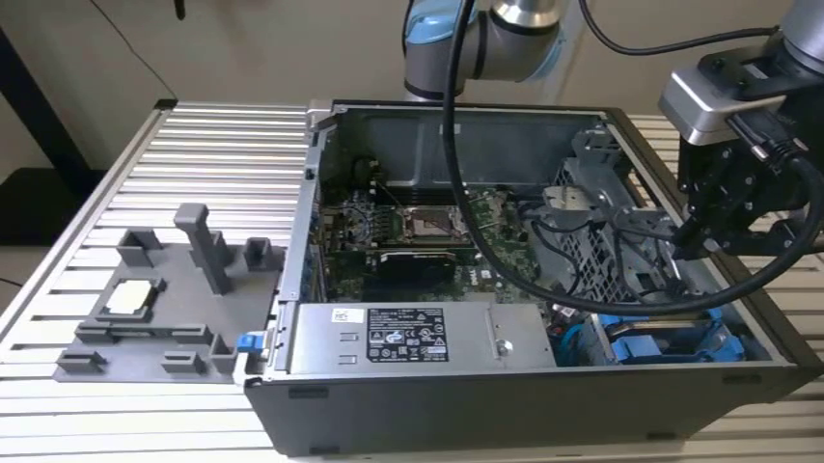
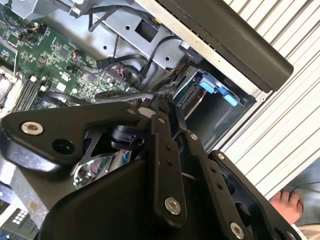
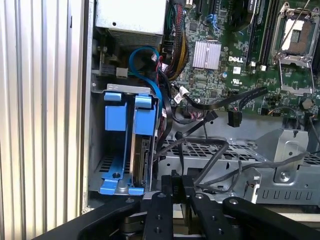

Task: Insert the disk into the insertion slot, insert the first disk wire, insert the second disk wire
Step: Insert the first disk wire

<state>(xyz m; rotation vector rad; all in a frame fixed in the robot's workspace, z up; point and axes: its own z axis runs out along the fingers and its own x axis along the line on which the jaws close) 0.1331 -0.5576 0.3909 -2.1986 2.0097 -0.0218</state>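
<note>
In the exterior view, the open computer case [image 1: 515, 415] lies on the slatted table [image 1: 193, 154]. The gripper [image 1: 689, 249] hangs over the case's 3 o'clock side, above the perforated drive cage [image 1: 605, 241]. In both wrist views, the gripper [image 2: 156, 104] [image 3: 180, 181] has its fingertips drawn together. Loose black wires [image 3: 210, 155] run close by the tips, and it cannot be determined whether one is pinched between them. The disk [image 3: 144, 167], framed by its blue carrier bracket [image 3: 122, 145], sits on edge inside the insertion slot [image 3: 98, 150]. In the exterior view, the disk [image 1: 650, 342] occupies the case's 4 o'clock corner, near the gripper but not touching it. A blue cable [image 3: 142, 51] arches from beside the power-supply box [image 3: 131, 15] toward the carrier; whether its end is seated cannot be determined. In the exterior view, the power-supply box [image 1: 412, 333] lies along the case's 6 o'clock wall, with the disk just beside it toward 3 o'clock. The processor socket [image 1: 431, 224] sits at the centre of the green board [image 1: 347, 246]. A grey fixture [image 1: 154, 299] stands on the table at 9 o'clock from the case, well apart from the gripper.
</note>
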